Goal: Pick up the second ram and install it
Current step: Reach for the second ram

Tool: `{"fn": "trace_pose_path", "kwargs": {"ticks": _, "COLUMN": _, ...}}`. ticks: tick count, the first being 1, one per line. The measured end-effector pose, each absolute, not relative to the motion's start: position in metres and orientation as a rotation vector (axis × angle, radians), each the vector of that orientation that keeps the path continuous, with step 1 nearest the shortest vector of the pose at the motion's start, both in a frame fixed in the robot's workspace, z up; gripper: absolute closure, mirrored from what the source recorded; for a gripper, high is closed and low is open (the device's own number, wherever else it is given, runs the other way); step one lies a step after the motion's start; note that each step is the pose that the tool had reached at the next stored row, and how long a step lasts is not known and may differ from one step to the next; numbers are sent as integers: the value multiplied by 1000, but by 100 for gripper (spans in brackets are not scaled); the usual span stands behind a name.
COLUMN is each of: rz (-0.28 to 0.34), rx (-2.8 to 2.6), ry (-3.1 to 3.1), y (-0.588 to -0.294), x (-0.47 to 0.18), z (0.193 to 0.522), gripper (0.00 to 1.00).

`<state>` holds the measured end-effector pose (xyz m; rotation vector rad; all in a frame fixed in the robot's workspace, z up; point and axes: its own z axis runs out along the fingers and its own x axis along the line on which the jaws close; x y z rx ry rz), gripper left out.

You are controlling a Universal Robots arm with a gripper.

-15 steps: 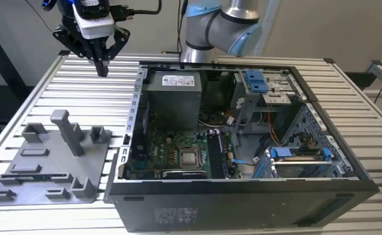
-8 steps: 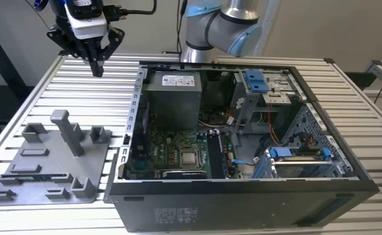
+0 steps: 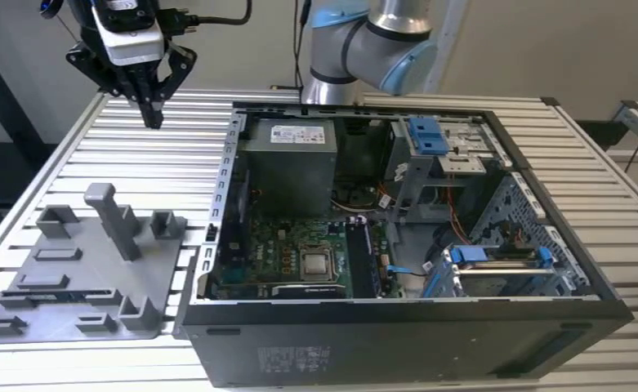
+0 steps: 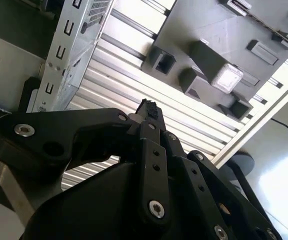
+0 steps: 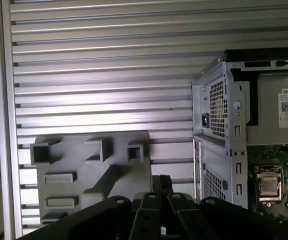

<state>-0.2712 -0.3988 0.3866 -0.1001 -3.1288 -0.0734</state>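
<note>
Black and clenched, the tool [image 3: 153, 121] hangs in the upper left of the exterior view. Its fingers are pinched to a point with nothing between them, above the ribbed aluminium surface [image 3: 112, 155]. At lower left lies the grey tray [image 3: 84, 265]. A thin dark strip in a slot near its lower-left edge looks to be the second ram [image 3: 63, 292], well apart from the tool, though I cannot be sure. The open computer case [image 3: 406, 347] fills the right. The pick looks not yet made; doing it well calls for parted fingers squared to the stick's long edges, gripping mid-length and lifting straight out.
</note>
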Motion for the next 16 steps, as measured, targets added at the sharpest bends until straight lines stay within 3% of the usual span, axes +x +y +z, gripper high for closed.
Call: {"fn": "trace_pose_path", "kwargs": {"ticks": 16, "rz": -73, "rx": -99, "ry": -3129, "y": -399, "x": -303, "z": 386, "gripper": 89}}
